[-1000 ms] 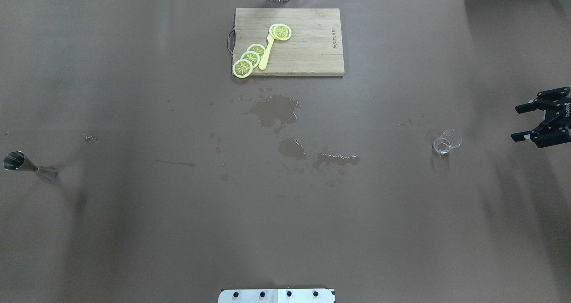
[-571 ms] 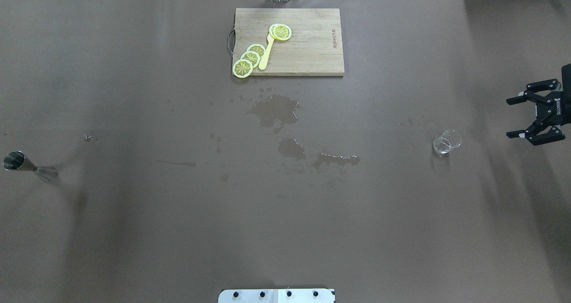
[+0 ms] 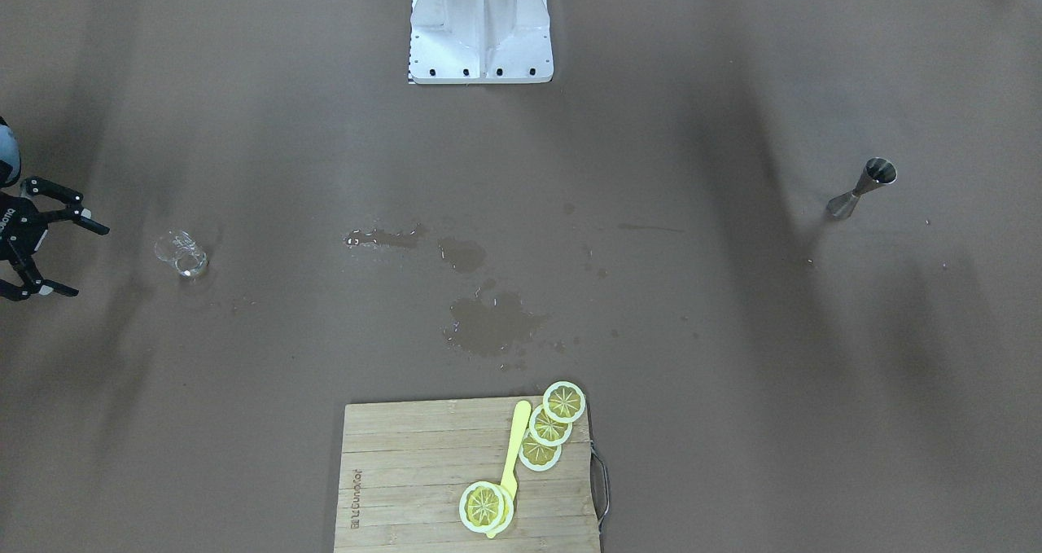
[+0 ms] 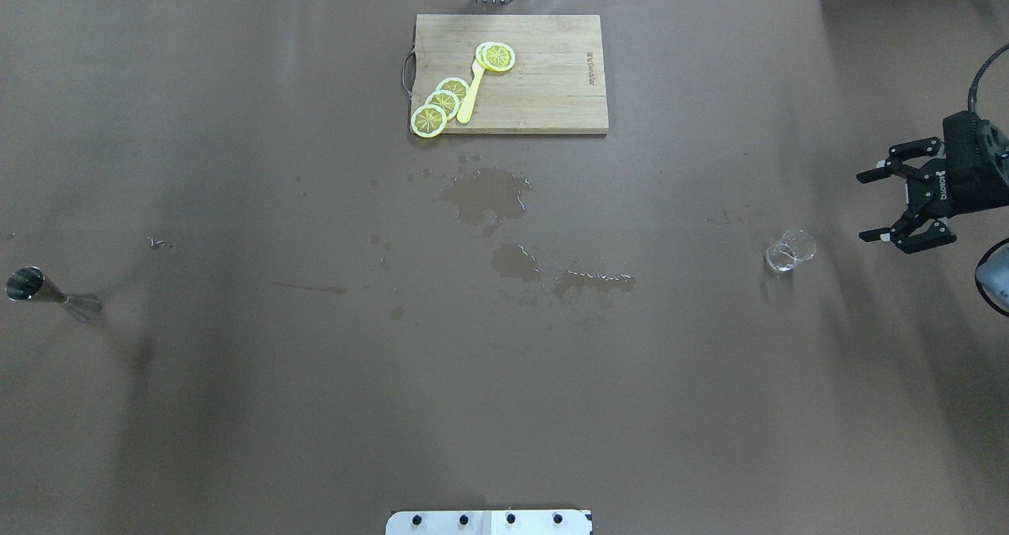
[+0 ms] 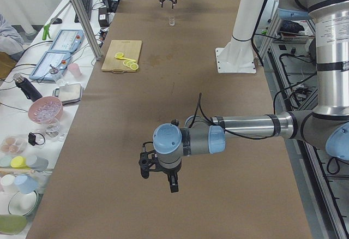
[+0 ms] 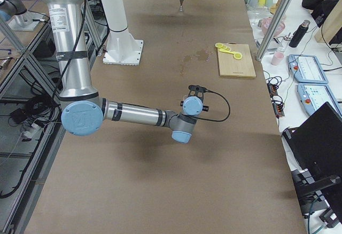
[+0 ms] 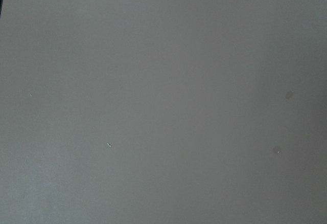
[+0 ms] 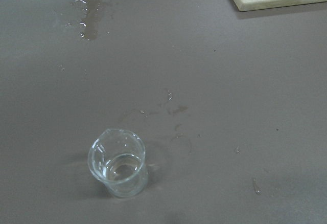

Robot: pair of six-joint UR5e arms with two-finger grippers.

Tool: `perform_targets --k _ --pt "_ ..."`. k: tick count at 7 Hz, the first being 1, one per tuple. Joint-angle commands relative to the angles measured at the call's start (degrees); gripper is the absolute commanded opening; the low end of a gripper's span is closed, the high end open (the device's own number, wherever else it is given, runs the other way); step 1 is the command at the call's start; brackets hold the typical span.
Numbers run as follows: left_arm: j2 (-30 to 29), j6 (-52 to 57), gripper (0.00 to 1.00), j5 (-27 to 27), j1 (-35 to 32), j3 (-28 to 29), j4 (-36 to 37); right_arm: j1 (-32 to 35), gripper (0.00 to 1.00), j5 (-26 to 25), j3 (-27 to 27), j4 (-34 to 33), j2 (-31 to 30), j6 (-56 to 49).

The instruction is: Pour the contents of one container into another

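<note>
Right gripper (image 4: pixel 865 206) wide open, holding nothing. Glass tumbler (image 4: pixel 790 251) upright ahead of fingertips, apart, slightly outside gap on robot-side finger. I centre gap on it, go low, squeeze mid-wall gently. Jigger (image 4: pixel 47 289) far beyond tumbler. Left gripper (image 5: pixel 158 177): wide open.

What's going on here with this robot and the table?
The right gripper hangs open beside the glass tumbler, apart from it. The tumbler stands upright with a little clear liquid inside. The steel jigger stands at the other end of the table, and the left gripper hovers above bare table near that end. Neither container is held. Wet patches lie mid-table.
</note>
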Motion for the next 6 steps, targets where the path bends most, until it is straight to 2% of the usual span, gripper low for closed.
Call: perform_targets --k 1,6 --pt "-0.06 0.09 0.99 0.05 -0.12 -0.10 -0.07 -2.24 1.00 -0.60 0.13 0.29 0.13 -0.03" --pt "0.03 -0.34 0.99 -0.47 0.06 0.42 -4.28 -6.55 0.99 -4.20 -0.31 0.38 1.09 -0.03"
